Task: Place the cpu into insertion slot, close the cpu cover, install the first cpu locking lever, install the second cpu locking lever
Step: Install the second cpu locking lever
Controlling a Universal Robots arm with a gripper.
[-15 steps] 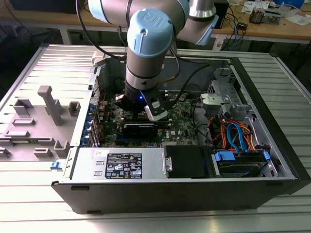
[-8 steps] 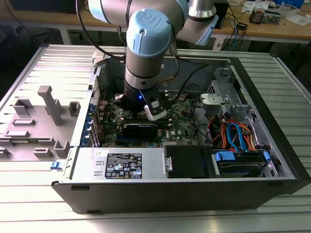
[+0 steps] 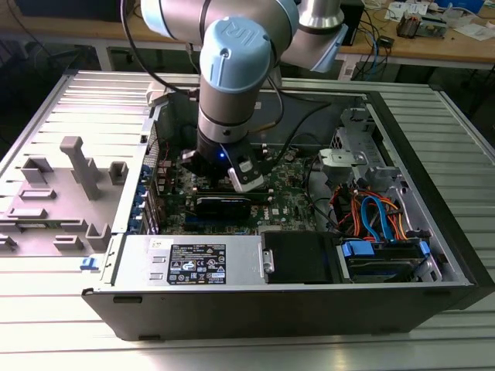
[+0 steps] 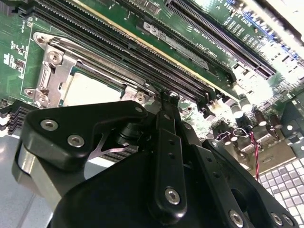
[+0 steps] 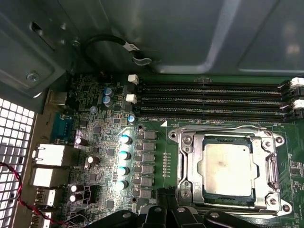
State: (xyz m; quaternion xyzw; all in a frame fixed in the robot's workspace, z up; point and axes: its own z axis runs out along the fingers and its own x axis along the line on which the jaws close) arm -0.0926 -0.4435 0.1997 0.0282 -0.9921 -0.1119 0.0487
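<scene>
The cpu lies flat in the insertion slot, its dull silver top showing through the cut-out. The cpu cover is down around it as a silver frame. In the second wrist view the cpu and cover lie just beyond my fingertips. My gripper sits at the socket's edge on the capacitor side, its black fingers pressed together; it is also in the second wrist view. I see nothing between them. In the exterior view the gripper reaches down into the open computer case.
Long black memory slots run beside the socket. A row of capacitors and rear ports stand close by. The case wall rises behind. A power supply and drive bay with cables fill the case's near side.
</scene>
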